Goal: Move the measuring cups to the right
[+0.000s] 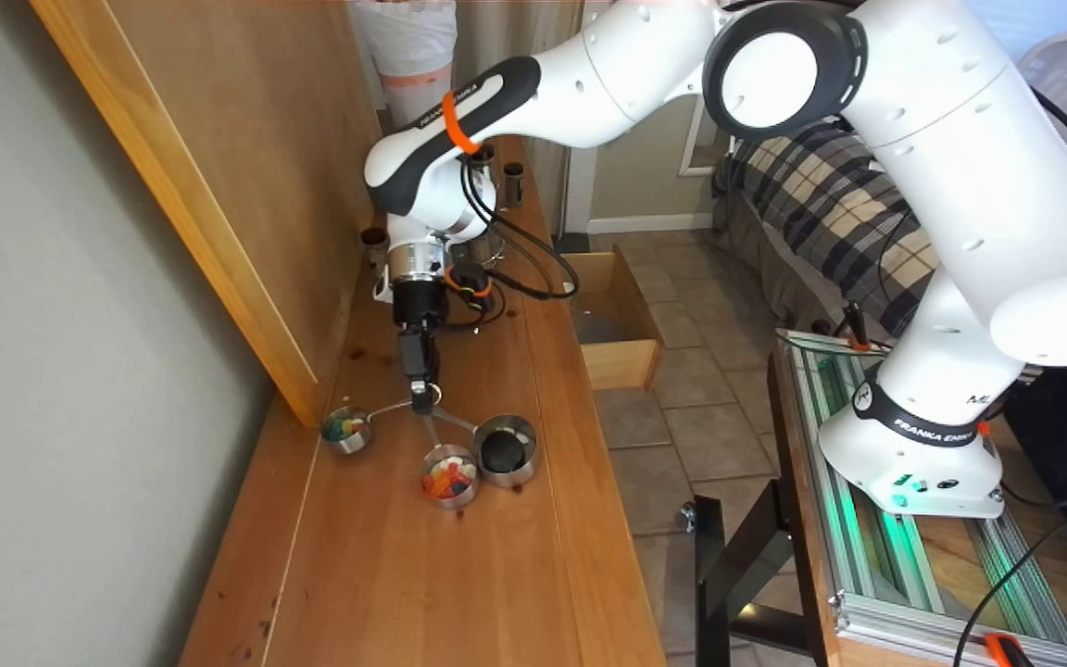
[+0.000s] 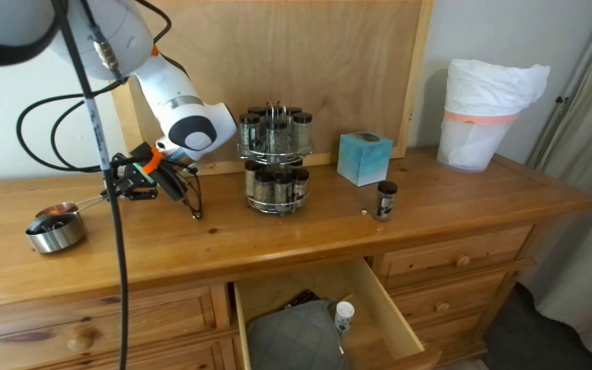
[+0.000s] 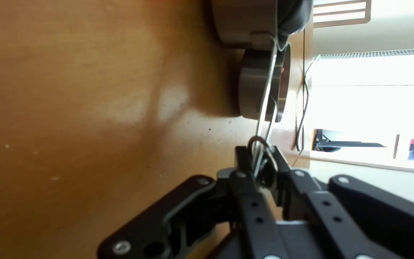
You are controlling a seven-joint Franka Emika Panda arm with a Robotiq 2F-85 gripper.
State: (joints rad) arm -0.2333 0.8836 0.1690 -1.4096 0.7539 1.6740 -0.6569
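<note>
The gripper [image 3: 261,158] pinches the cups [image 1: 449,480] by their handles [image 3: 266,90]; they fan out ahead of it, the middle handle [image 1: 432,432] running nearly in line with it.

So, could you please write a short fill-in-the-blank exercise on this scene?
The black gripper pinches the long silver ____ of the round steel measuring cups.
In an exterior view, the shiny wire spice rack has ____ tiers.
The grey quilted pad lies inside the open wooden ____.

Missing words: handles; two; drawer.
</note>
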